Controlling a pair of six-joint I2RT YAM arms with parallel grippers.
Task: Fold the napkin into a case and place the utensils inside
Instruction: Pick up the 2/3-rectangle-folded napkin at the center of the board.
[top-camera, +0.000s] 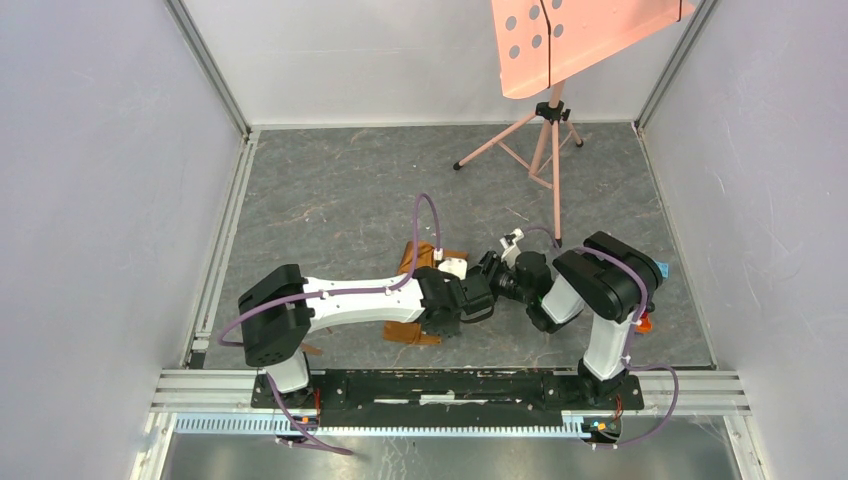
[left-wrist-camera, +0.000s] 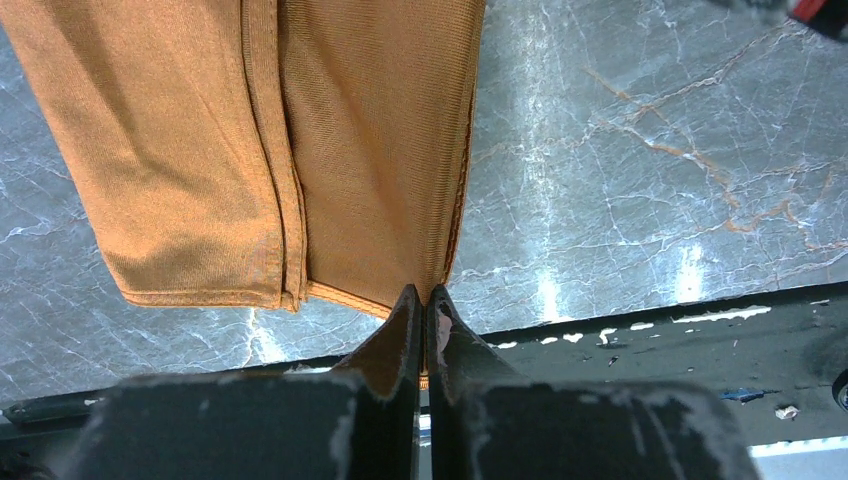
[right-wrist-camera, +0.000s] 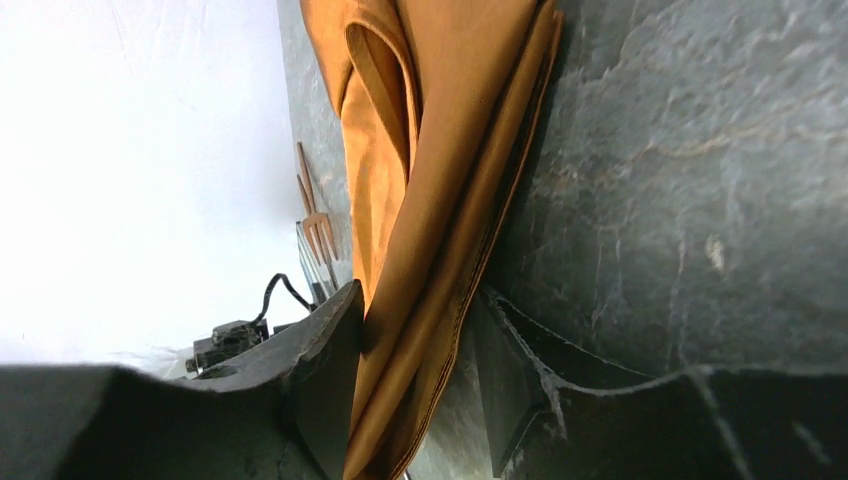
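Top view: both arms meet over the middle of the tabletop (top-camera: 350, 190), toward its near edge. The napkin (top-camera: 417, 258), orange-brown and folded in layers, lies there, largely hidden beneath the left arm.

Left wrist view: the left tool (left-wrist-camera: 422, 300) is fully closed, pinching the napkin's hemmed lower edge at a corner. The cloth hangs in two overlapping panels against the grey marbled surface.

Right wrist view: the right tool (right-wrist-camera: 418, 300) stands part-open astride the folded cloth. One finger (right-wrist-camera: 325, 370) touches the fabric, while the other (right-wrist-camera: 510, 380) is apart from it, with a strip of tabletop showing between. A copper-brown fork (right-wrist-camera: 318, 225) lies just beside the napkin.

At the far right edge stands a salmon-pink perforated panel (top-camera: 570, 35) on a tripod.
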